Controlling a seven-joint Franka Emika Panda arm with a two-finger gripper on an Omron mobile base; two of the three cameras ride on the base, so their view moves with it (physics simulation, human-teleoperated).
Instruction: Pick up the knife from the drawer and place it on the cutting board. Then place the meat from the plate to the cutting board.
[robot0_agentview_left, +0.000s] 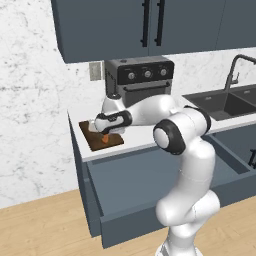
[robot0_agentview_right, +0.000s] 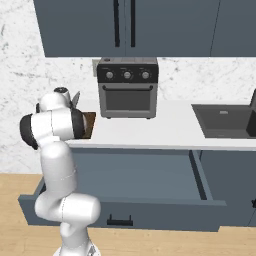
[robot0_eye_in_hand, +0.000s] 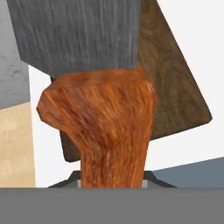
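Orange-handled knife (robot0_eye_in_hand: 103, 131) sits clamped in my pincer (robot0_agentview_left: 106, 134), my arm folded low at centre left, directly over the cutting board (robot0_agentview_left: 114, 141) on the surface (robot0_agentview_left: 145, 134).

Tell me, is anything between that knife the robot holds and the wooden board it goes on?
Nothing visible is in the way. The gripper holds the knife by its orange handle right over the cutting board on the counter, and the board's brown surface looks bare beneath it.

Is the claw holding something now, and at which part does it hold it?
Yes. The claw is shut on the knife, gripping it by the orange handle, over the cutting board.
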